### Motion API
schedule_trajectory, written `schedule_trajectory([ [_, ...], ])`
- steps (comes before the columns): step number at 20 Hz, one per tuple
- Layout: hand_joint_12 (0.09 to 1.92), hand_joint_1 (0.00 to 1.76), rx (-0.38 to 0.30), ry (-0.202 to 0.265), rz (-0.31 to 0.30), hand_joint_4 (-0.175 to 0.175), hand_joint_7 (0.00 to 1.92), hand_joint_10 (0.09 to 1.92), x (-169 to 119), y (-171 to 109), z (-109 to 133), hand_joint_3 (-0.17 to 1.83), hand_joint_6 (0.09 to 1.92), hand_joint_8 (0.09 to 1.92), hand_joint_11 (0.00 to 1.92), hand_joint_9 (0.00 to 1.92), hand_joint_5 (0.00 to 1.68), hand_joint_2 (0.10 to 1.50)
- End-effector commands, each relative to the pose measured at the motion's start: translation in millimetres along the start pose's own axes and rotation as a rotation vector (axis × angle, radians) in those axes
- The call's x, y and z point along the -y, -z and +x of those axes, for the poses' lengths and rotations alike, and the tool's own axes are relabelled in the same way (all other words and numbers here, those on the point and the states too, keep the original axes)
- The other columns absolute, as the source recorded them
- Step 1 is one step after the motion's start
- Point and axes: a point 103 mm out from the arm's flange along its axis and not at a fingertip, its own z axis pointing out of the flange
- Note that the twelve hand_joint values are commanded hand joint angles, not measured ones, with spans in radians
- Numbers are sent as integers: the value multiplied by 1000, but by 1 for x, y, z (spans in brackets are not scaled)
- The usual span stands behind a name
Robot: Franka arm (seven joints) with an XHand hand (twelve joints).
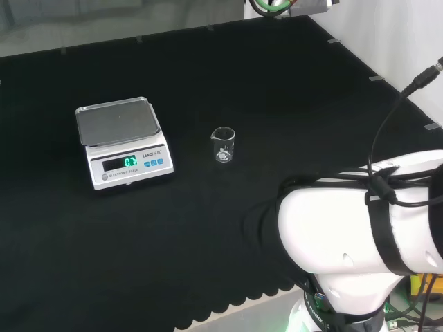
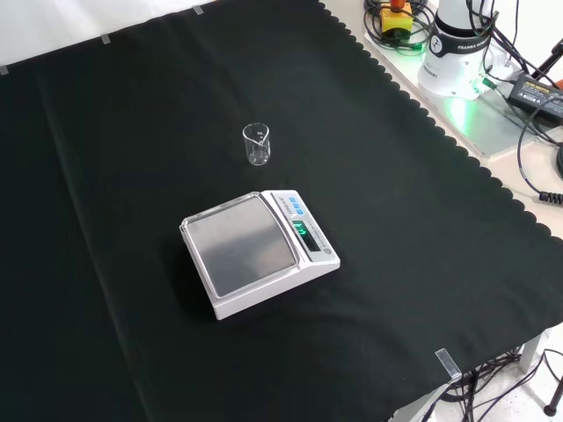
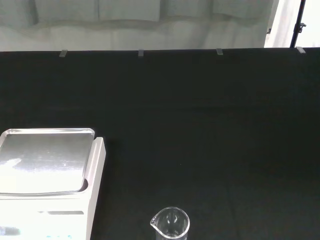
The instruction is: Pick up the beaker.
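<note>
Beaker [image 1: 223, 144] stands upright near the scale [image 1: 123, 142]; robot hand state: not holding the beaker, cannot tell if open or closed

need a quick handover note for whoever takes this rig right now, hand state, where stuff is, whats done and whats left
Hand: not holding the beaker; whether it is open or closed cannot be told from these views.
Beaker: upright on the black cloth, apart from the scale, to the scale's right in the head view and beyond it in the front view. It looks empty.
Scale: powered on, pan bare.
Done: nothing yet; the beaker is untouched.
Left: bring the hand to the beaker, close on it, lift.
</note>
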Motion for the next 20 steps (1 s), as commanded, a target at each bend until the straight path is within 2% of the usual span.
schedule_trajectory([
  [1,1367,116,12,-2,-3,-48,0,541,0,-2,0,527,132,450,5,0,56,908],
  [4,1404,104,10,-5,3,-51,0,527,1,-3,-1,396,87,441,0,0,94,977],
  [10,1432,102,18,-19,-13,-53,0,552,-4,-6,1,352,87,465,0,0,113,999],
  [13,1490,112,36,-64,-23,-52,0,709,-12,-13,-2,323,87,547,0,16,124,999],
  [16,1539,163,33,-92,-32,-49,4,842,-20,-23,-8,289,87,688,26,124,147,962],
  [20,1549,229,7,-94,-33,-47,30,881,-35,-44,-6,267,87,754,91,210,176,924],
])
